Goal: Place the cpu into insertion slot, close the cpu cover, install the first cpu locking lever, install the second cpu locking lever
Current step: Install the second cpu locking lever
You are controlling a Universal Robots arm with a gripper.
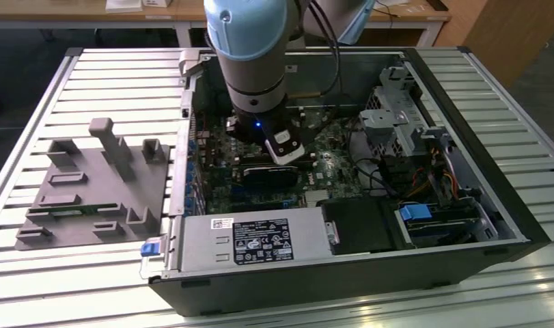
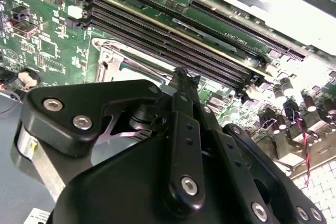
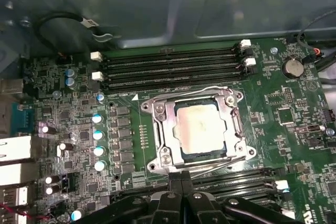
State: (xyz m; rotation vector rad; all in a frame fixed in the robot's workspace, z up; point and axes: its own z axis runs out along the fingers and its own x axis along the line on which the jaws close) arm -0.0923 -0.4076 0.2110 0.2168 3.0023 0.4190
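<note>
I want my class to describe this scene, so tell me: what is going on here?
A robot arm reaches down into an open computer case, working over the motherboard. In the first wrist view, the cpu already sits in the insertion slot, and the cpu cover lies closed around it. The tool hangs at the socket's edge, fingers together, by a thin locking lever.

cpu: dull silvery-tan top, faint pale smudges; cpu cover: bright silver frame; motherboard: green, fine pale traces; memory slots: black with white end clips; capacitors: pale blue-silver tops; gripper: matte black, silver screw heads in both wrist views; arm: light blue and grey; fixture plate: grey; table: white slats.
</note>
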